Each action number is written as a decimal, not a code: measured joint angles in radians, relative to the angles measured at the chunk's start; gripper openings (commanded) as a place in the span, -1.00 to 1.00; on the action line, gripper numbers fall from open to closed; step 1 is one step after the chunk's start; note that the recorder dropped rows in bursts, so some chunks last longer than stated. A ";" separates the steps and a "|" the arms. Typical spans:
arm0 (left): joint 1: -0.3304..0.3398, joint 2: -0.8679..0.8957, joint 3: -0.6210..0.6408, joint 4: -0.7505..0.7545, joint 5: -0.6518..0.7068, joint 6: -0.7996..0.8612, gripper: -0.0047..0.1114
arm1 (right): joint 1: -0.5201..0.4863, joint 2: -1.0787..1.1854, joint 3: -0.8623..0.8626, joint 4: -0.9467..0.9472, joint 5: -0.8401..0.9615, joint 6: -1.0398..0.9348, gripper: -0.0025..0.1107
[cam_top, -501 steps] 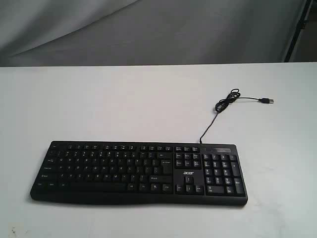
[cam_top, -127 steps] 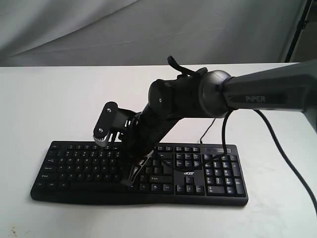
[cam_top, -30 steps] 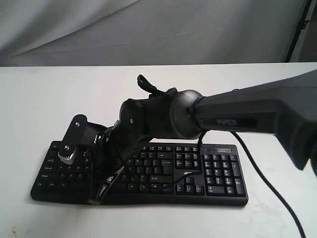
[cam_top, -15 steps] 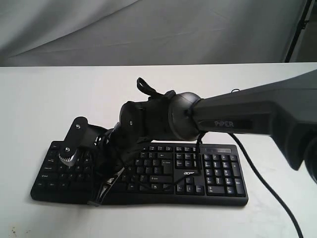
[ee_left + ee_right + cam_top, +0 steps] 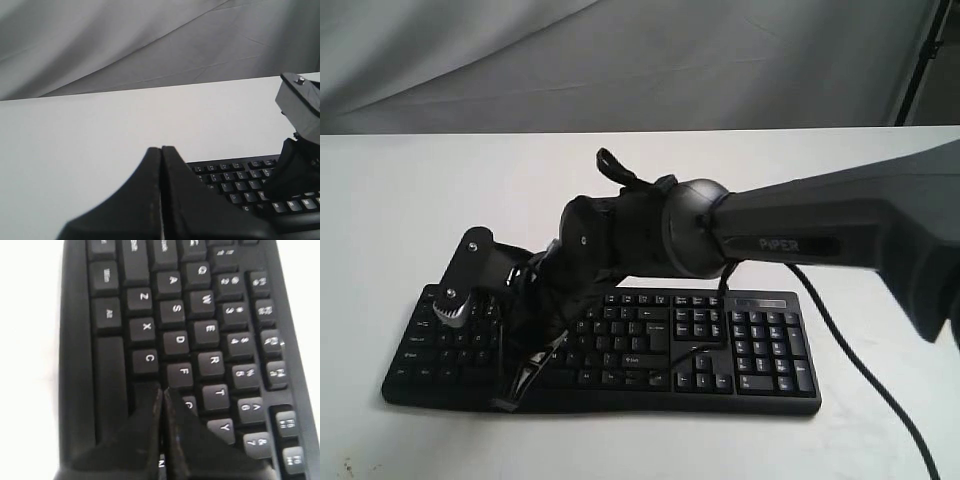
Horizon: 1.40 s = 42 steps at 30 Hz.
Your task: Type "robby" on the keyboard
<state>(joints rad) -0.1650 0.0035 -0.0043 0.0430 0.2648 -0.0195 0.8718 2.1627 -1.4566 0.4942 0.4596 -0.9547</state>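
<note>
The black keyboard [image 5: 760, 350] lies on the white table near its front edge. My right arm reaches across it from the right, and the right gripper [image 5: 508, 402] is shut, tips pointing down at the keyboard's front left part. In the right wrist view the shut right gripper [image 5: 161, 391] has its tips over the bottom letter row of the keyboard [image 5: 210, 330], just past the C key [image 5: 148, 358] and beside F and G. The left gripper [image 5: 161, 148] is shut and empty, with the keyboard [image 5: 235, 185] just beyond it. The arm hides the keyboard's cable.
A grey cloth backdrop [image 5: 620, 60] hangs behind the table's far edge. A dark stand [image 5: 925, 50] is at the back right. The right arm's black cable [image 5: 860, 380] hangs over the table to the right of the keyboard. The right arm's wrist [image 5: 300, 105] shows in the left wrist view.
Since about four seconds ago the right gripper has moved left from the keyboard's middle to its left part. Over the last second it only edged slightly further left.
</note>
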 measured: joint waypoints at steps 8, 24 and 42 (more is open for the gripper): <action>0.000 0.000 0.000 0.000 0.000 0.000 -0.92 | 0.000 -0.014 0.000 -0.004 0.000 0.000 -0.96; 0.000 0.000 0.000 0.000 0.000 0.000 -0.92 | 0.000 0.009 0.022 -0.007 -0.022 0.000 -0.96; 0.000 0.000 0.000 0.000 0.000 0.000 -0.92 | 0.000 -0.006 -0.017 -0.017 -0.012 0.000 -0.96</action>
<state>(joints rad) -0.1650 0.0035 -0.0043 0.0430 0.2648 -0.0195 0.8718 2.1564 -1.4741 0.4775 0.4480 -0.9547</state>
